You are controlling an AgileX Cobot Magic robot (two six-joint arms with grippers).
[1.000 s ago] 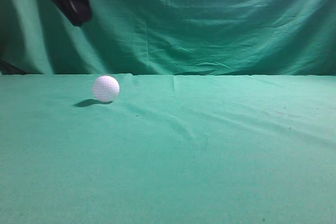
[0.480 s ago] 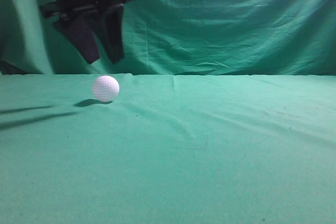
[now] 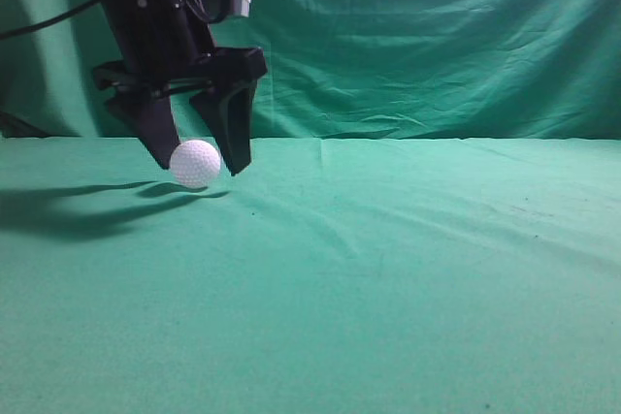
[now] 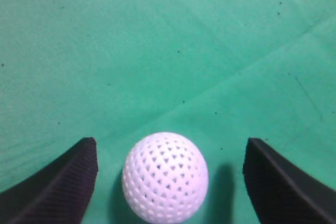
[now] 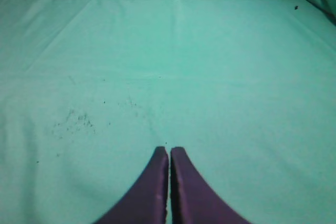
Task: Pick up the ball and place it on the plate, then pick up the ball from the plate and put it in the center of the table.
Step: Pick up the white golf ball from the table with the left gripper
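Observation:
A white dimpled ball (image 3: 196, 163) rests on the green cloth at the left of the exterior view. It also shows in the left wrist view (image 4: 165, 176). My left gripper (image 3: 199, 154) is open, its two black fingers straddling the ball with a gap on each side; in the left wrist view (image 4: 170, 182) the ball sits nearer the left finger. My right gripper (image 5: 169, 153) is shut and empty above bare cloth; it does not show in the exterior view. The plate is out of view.
The green cloth (image 3: 388, 259) covers the whole table, with soft creases running across the middle. A green backdrop (image 3: 437, 36) hangs behind the table's far edge. Dark specks mark the cloth in the right wrist view (image 5: 73, 119).
My left gripper has come down from the top left and now straddles the ball with open fingers. The ball has not moved.

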